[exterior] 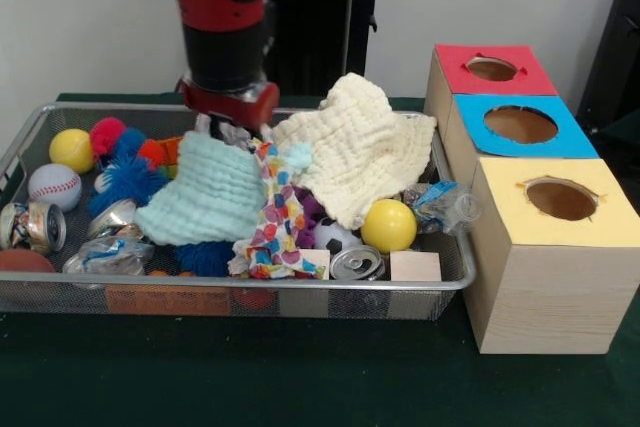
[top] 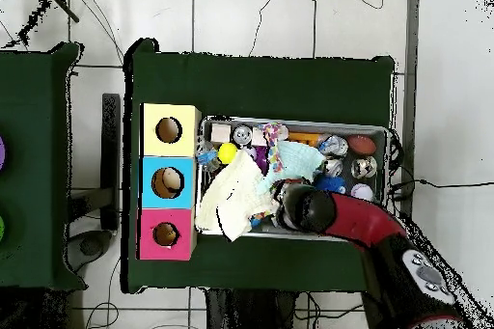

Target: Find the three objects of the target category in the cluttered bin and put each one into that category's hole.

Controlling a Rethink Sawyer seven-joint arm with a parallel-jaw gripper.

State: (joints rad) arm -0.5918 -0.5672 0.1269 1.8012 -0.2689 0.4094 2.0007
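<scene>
You have the arm (exterior: 215,7) reaching down into the wire bin (exterior: 455,277), with the gripper (exterior: 232,129) sunk at the back of the clutter, between the pale blue cloth (exterior: 205,192) and the cream cloth (exterior: 355,152). You cannot tell from either view whether it is spread or closed (the cloths and the wrist housing hide the tips).

Bin contents you can check in the front view: a yellow ball (exterior: 388,225) just beside the cream cloth's lower edge, a second yellow ball (exterior: 71,150) and a baseball (exterior: 54,186) at the opposite end, a blue fuzzy toy (exterior: 128,182), a patterned cloth (exterior: 275,232) draped down the middle, a can (exterior: 356,263) standing upright near the front wall, and a wooden block (exterior: 415,266) next to it.

Beside the bin stand three boxes with holes on top: red box (exterior: 492,69), blue box (exterior: 520,125), yellow box (exterior: 560,199). The overhead view shows something pale inside the blue box's hole (top: 168,182).
</scene>
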